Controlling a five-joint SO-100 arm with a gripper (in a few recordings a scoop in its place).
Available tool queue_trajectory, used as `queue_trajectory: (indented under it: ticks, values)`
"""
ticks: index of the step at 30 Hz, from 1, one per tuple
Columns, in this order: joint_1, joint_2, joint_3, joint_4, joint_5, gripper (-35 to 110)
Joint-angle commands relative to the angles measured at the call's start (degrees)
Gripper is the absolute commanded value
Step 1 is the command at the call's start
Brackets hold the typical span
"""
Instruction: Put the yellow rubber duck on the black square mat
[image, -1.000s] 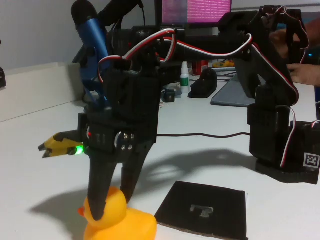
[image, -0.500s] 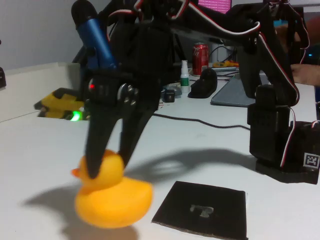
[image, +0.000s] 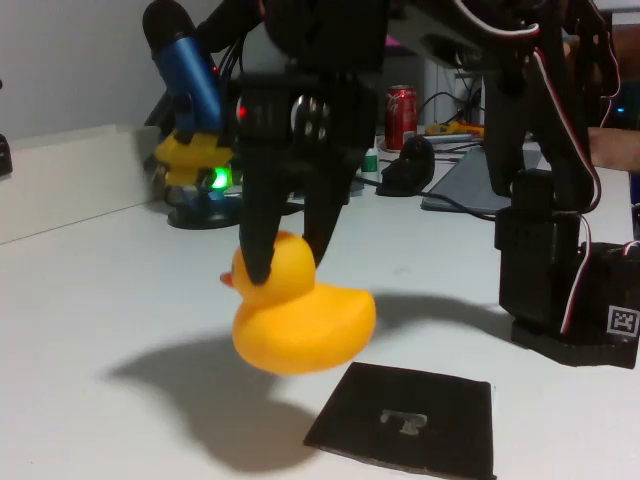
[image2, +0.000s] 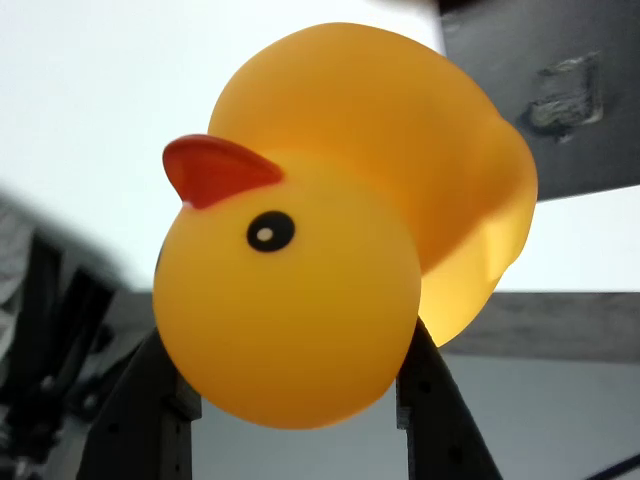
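The black two-finger gripper (image: 285, 262) is clamped on the head of the glossy yellow rubber duck (image: 303, 318), holding it in the air above the white table (image: 90, 300), just left of the thin black square mat (image: 405, 415).

I've raised the gripper (image: 285, 262) off the table and swung it right; the yellow rubber duck (image: 300, 312), pinched by the head, now hangs in the air just left of the black square mat (image: 405, 415).
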Motion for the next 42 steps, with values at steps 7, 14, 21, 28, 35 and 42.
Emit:
queue_trajectory:
  ticks: [7,14,21,28,35,42]
  values:
    - [-0.6,6.3,1.4,7.2,0.1,14]
    - [0.1,6.9,3.7,6.6,0.1,14]
    - [0.2,8.7,3.8,6.5,0.1,14]
    - [0.3,22.3,4.4,6.5,0.0,14]
    - [0.3,31.5,16.3,6.5,0.0,14]
    - [0.3,38.3,33.2,6.4,-0.3,14]
